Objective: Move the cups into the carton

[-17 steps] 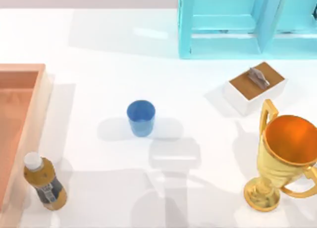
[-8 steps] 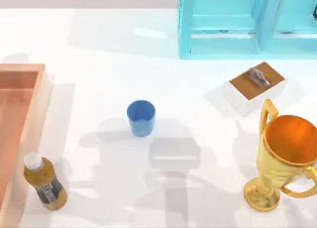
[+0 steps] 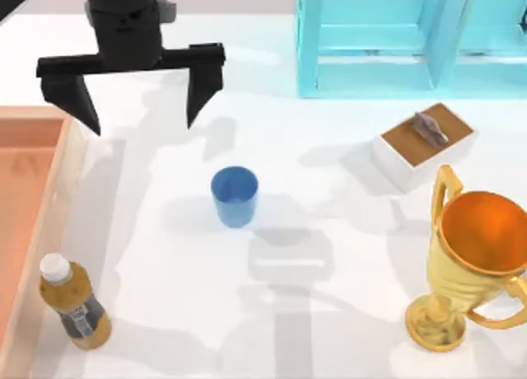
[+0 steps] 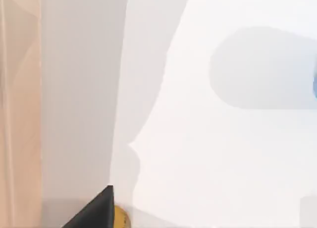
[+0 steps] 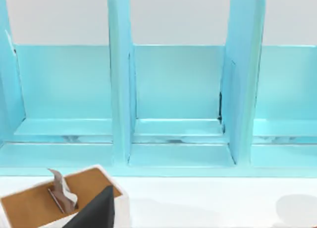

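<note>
A plain blue cup (image 3: 235,196) stands upright on the white table, a little left of centre. The carton (image 3: 37,161), orange-brown with a light wood rim, lies at the table's left edge; its rim (image 4: 20,109) runs along the left wrist view. High above the table's back left hangs my left gripper (image 3: 140,101), open and empty, with its fingers spread wide. It is behind the cup and off to the cup's left, with one finger (image 3: 81,105) over the carton's back corner. A dark fingertip (image 5: 96,210) of my right gripper pokes into the right wrist view.
A brown bottle with a white cap (image 3: 72,303) stands at the front left beside the carton. A gold trophy (image 3: 473,259) is at the front right, a small white box with a brown top (image 3: 424,144) behind it, and a cyan rack (image 3: 408,41) at the back right.
My left gripper has come into the top view at the back left, where only its shadow showed before. The cup and the other things have not moved.
</note>
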Controlling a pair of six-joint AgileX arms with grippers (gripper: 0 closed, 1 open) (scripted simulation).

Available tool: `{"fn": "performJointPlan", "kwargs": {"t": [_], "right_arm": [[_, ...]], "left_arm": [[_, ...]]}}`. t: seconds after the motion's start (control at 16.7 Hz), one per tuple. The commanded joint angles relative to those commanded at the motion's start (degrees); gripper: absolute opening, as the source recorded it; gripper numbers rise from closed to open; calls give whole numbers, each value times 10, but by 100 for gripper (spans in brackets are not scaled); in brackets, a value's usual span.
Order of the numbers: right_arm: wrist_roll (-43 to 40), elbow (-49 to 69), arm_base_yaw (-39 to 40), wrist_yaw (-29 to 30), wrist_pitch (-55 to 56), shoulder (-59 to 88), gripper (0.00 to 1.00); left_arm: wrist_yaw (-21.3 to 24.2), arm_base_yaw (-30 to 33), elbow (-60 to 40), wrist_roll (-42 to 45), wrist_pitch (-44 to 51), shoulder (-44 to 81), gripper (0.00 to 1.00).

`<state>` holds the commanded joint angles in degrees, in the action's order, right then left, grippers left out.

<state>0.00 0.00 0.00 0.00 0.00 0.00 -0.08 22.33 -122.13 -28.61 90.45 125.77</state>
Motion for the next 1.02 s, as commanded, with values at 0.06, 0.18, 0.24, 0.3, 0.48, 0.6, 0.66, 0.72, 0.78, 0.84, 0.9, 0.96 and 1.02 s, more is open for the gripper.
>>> {"fn": "performJointPlan", "kwargs": {"t": [0.06,0.18,0.24,0.3,0.48,0.6,0.66,0.72,0.78,0.84,0.9,0.96,1.02], "right_arm": [[0,0,0,0,0,0,100],[0,0,0,0,0,0,100],[0,0,0,0,0,0,100],[0,0,0,0,0,0,100],[0,0,0,0,0,0,100],[0,0,0,0,0,0,100],[0,0,0,0,0,0,100],[0,0,0,0,0,0,100],[0,0,0,0,0,0,100],[0,0,0,0,0,0,100],[0,0,0,0,0,0,100],[0,0,0,0,0,0,100],[0,0,0,0,0,0,100]], "left_arm": [[1,36,-25,-38,-7,24,100],[3,94,-67,-97,-20,63,100],[3,114,-82,-118,-25,77,100],[3,128,-93,-132,-30,87,100],[3,138,-101,-142,-34,94,100],[3,137,-99,-142,-33,92,100],[3,137,-97,-142,-34,92,100],[3,137,-90,-141,-42,92,100],[3,137,-76,-141,-55,92,100],[3,137,-57,-141,-74,92,100],[3,136,-33,-141,-99,92,100],[3,136,-5,-141,-128,92,100],[3,136,26,-141,-160,92,100]]}}
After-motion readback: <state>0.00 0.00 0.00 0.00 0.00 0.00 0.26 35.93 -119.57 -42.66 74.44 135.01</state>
